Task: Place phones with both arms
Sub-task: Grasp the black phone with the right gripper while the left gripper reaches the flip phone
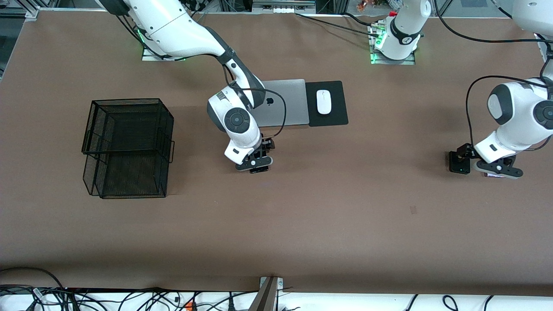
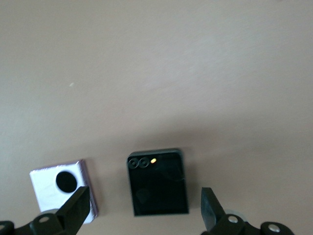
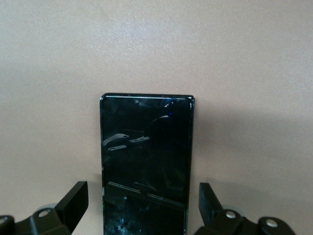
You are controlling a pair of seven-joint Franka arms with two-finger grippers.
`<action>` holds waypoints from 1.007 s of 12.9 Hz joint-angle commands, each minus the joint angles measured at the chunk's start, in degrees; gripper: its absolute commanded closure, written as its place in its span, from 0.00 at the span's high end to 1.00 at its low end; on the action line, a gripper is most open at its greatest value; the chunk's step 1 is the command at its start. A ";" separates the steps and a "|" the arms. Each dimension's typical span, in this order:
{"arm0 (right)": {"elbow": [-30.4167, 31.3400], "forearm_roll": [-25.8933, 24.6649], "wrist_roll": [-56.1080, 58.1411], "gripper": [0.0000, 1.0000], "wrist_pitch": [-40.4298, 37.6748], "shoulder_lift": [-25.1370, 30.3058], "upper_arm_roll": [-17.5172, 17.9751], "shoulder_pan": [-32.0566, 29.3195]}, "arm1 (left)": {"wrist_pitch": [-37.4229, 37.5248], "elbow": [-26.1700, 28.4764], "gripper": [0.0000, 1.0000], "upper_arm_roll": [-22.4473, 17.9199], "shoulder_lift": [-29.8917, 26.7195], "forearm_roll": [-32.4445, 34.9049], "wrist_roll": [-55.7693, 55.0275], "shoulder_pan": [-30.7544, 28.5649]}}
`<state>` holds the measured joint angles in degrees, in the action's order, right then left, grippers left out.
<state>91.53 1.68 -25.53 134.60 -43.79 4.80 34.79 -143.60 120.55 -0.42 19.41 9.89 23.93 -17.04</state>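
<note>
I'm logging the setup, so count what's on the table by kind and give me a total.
Phones: 3 (long black phone, small black phone, lavender-white phone)
Laptop: 1
Mouse: 1
Mouse pad: 1
Wire basket: 1
Total: 7

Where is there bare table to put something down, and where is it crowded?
The widest bare patch runs along the table edge nearest the front camera. Another lies between the right gripper and left gripper. Crowded spots: the wire basket, the laptop and mouse, and under each open gripper, where the phones lie.
</note>
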 commanded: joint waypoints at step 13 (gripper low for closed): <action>2.07 0.26 -1.10 0.93 4.89 -0.94 -1.02 1.51 | -9.76 2.85 1.00 1.04 7.74 -0.40 -5.65 -1.59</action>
<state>92.86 1.68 -26.09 138.26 -44.70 4.45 35.48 -152.99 124.08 0.21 26.50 9.47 17.29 -18.12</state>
